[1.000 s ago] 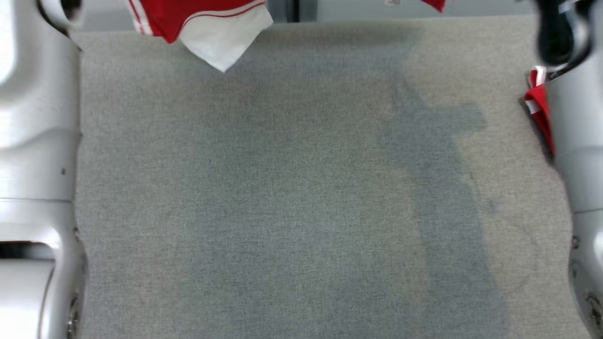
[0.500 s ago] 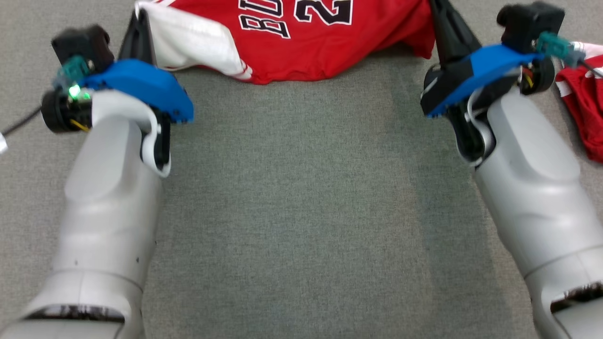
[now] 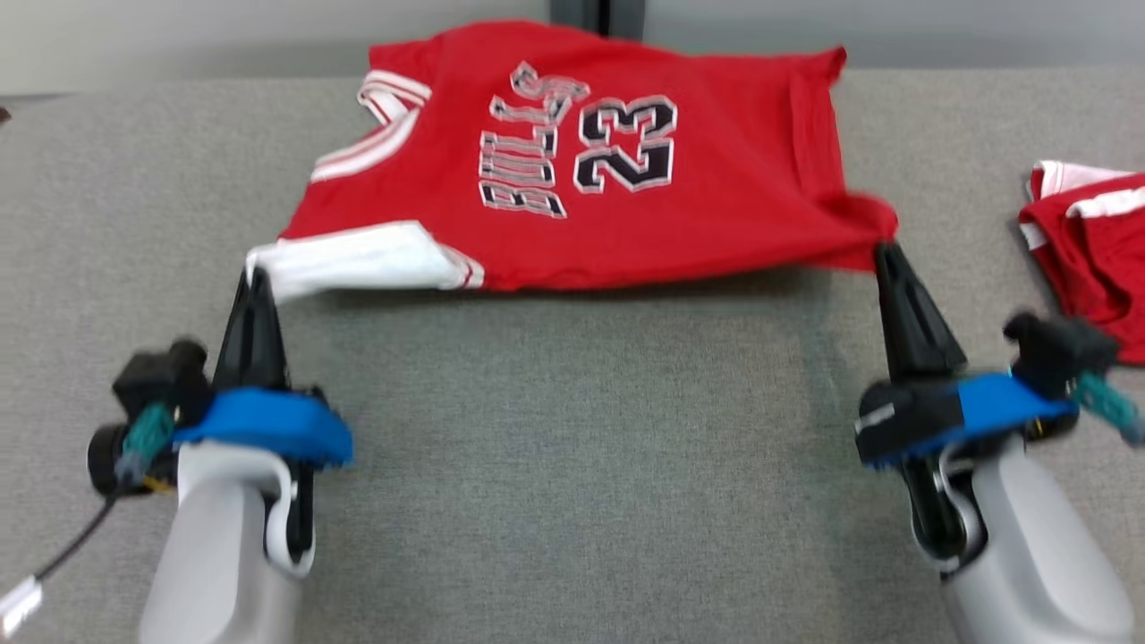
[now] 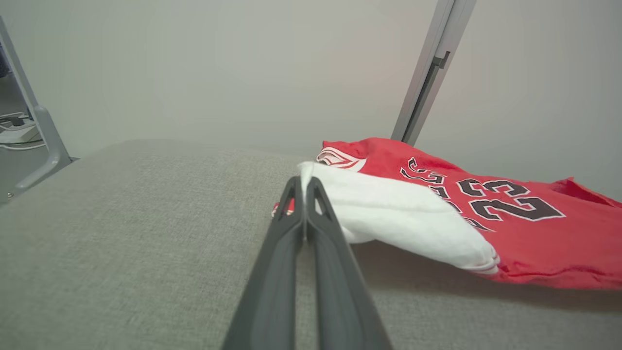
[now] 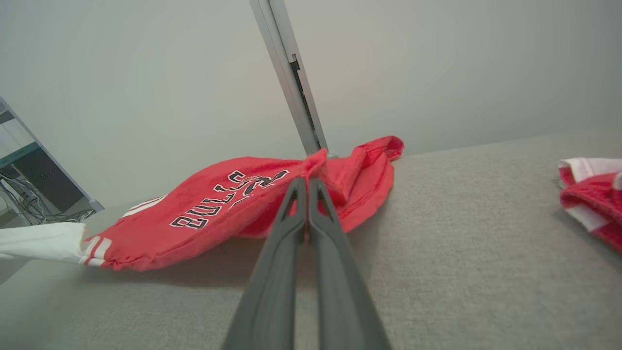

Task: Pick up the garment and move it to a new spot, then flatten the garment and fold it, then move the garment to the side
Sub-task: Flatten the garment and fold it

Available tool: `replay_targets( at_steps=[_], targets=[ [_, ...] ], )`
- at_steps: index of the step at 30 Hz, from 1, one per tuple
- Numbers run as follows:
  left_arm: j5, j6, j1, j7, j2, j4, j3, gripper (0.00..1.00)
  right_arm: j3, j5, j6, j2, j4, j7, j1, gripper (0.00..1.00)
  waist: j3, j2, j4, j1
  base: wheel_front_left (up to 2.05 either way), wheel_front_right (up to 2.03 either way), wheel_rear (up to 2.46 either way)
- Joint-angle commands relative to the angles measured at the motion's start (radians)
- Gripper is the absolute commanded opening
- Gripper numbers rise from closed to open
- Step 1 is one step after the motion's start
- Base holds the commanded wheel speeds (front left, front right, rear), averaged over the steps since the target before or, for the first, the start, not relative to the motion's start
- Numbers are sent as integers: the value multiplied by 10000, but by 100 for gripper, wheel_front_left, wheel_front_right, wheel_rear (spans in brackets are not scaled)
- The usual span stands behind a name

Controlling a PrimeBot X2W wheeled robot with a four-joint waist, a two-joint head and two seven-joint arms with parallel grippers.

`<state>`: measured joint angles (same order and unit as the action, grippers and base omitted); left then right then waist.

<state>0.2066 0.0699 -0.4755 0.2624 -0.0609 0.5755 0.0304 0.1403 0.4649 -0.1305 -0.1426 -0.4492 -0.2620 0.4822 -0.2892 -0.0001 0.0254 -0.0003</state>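
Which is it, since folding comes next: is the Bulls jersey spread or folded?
Mostly spread, not folded: the jersey shows its full print, near corners pinched by the left gripper and right gripper.

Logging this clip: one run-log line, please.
left tool shut on jersey | right tool shut on jersey | jersey spread, near edge lifted

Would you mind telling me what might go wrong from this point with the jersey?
The left end effector pinches only the white sleeve tip of the jersey, and the right end effector only a bunched hem corner; either could slip free. The near edge is raised between them, so it may land creased. The other red garment lies close to the right arm and might snag.
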Motion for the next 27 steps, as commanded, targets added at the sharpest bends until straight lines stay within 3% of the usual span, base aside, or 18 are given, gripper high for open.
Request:
replay_targets(
  at_steps=[1, 8, 18, 24, 27],
  targets=[
    [-144, -55, 670, 29, -30, -557, 161, 0, -245, -147, -5, 41, 524, -35, -850, 0, 346, 1, -62, 3, 0, 0, 0],
    [-284, -515, 3385, -55, -3, -2538, 417, 0, -986, -428, -5, 363, 2206, -34, -3573, 0, 1197, 1, -36, 3, 0, 0, 0],
    [-202, -1301, 6109, -1880, 50, -6403, 243, 0, -1449, -890, -3, 733, 4097, 496, -6250, 0, 1820, 1, -74, 3, 0, 0, 0],
    [-142, -1128, 6045, -2370, -80, -6860, 18, 0, -1436, -947, -3, 852, 4454, 986, -6448, 0, 1609, 1, -209, 3, 0, 0, 0],
    [-46, -769, 5157, -2705, -354, -6259, -178, 0, -1434, -1015, -3, 881, 4176, 1271, -5849, 0, 1123, 1, -287, 3, 0, 0, 0]
  ],
)
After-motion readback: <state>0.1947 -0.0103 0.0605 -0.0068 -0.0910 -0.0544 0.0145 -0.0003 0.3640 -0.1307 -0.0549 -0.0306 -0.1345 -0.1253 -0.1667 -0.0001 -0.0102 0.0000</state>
